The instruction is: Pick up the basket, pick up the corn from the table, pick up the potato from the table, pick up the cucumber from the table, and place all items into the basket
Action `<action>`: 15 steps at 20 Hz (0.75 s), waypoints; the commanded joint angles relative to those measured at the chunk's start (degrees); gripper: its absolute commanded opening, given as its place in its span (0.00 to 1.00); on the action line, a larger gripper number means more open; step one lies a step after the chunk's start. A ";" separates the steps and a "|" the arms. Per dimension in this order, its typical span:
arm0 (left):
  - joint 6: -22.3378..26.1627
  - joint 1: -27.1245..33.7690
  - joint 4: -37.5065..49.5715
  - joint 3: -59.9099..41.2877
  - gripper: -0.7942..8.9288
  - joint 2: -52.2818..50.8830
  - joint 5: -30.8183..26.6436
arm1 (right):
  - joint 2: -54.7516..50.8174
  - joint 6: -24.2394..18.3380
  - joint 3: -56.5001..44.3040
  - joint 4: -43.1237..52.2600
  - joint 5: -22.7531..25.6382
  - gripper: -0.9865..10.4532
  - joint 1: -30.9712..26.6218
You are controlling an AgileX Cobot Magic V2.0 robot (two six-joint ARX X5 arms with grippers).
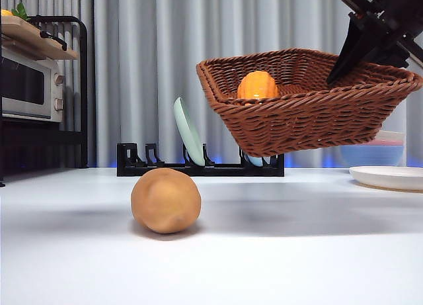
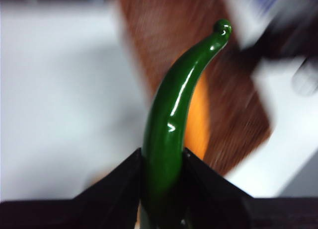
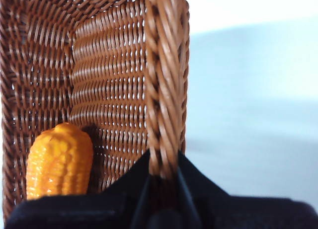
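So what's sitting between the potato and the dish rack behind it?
Nothing: in the front view only bare white table runs from the potato back to the dish rack. The lifted basket hangs above, off to one side.

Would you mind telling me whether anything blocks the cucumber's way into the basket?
Nothing visible does. The left gripper holds the cucumber above the open basket, which the right gripper holds aloft; only the corn lies inside.

I see a staged kitchen set: a toaster oven [image 1: 30, 83] under a wooden shelf [image 1: 33, 37] on a black rack, a black dish rack [image 1: 198, 165] holding a pale green plate [image 1: 188, 131], white dishes [image 1: 386, 176] on the white table [image 1: 264, 252], and grey curtains [image 1: 145, 67] behind.
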 commanded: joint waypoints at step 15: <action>3.26 -6.51 10.27 21.70 0.50 42.38 -4.83 | 0.77 1.97 0.63 2.08 -0.55 0.08 3.93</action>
